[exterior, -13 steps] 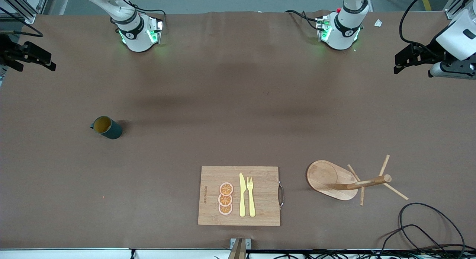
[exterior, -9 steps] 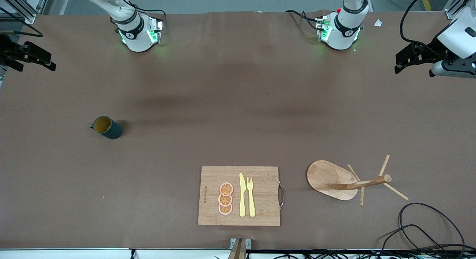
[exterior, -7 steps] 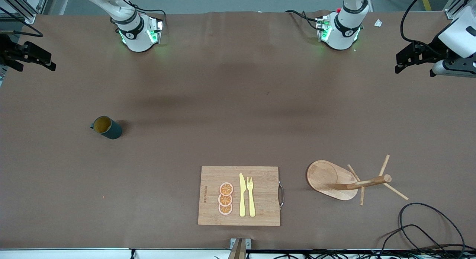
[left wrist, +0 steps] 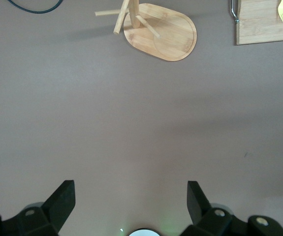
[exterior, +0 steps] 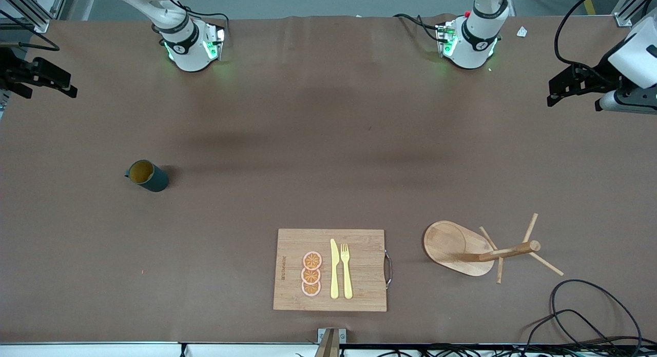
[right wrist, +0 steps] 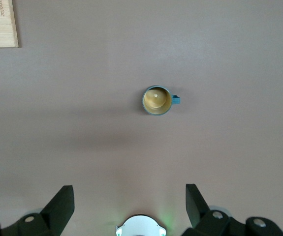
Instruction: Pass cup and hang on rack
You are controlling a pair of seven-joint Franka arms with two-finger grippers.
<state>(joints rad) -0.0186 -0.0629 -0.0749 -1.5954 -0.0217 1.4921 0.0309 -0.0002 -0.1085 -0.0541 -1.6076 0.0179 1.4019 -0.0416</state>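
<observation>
While both arms are raised well clear of the table (exterior: 328, 116), neither holds anything. The left gripper (exterior: 564, 85) hangs over the edge of the table at the left arm's end, near the bases' side; in the left wrist view its two dark fingers (left wrist: 62, 199) stand spread wide with only bare table between them. The right gripper (exterior: 49, 80) hangs over the table edge at the right arm's end; its fingers (right wrist: 62, 201) are likewise spread wide and empty in the right wrist view.

The cup (exterior: 147, 175) stands upright on the table toward the right arm's end, mouth up, its yellowish-orange inside visible. Its small handle projects from the side; in the front view it seems to point toward the right arm's end of the table, though it shows there only as a small nub. The cup touches nothing else.

The rack (exterior: 480, 250) stands toward the left arm's end of the table, nearer to the front camera than the cup and well apart from it. Its oval base lies flat, and its post carries thin angled pegs. No cup hangs on it.

A wooden cutting board (exterior: 359, 270) with a metal handle lies between the cup and the rack, close to the front edge. On it lie three orange slices (exterior: 311, 274), a yellow knife (exterior: 334, 269) and a yellow fork (exterior: 346, 270), side by side. A black cable (exterior: 590, 305) loops on the table just beside the rack.
</observation>
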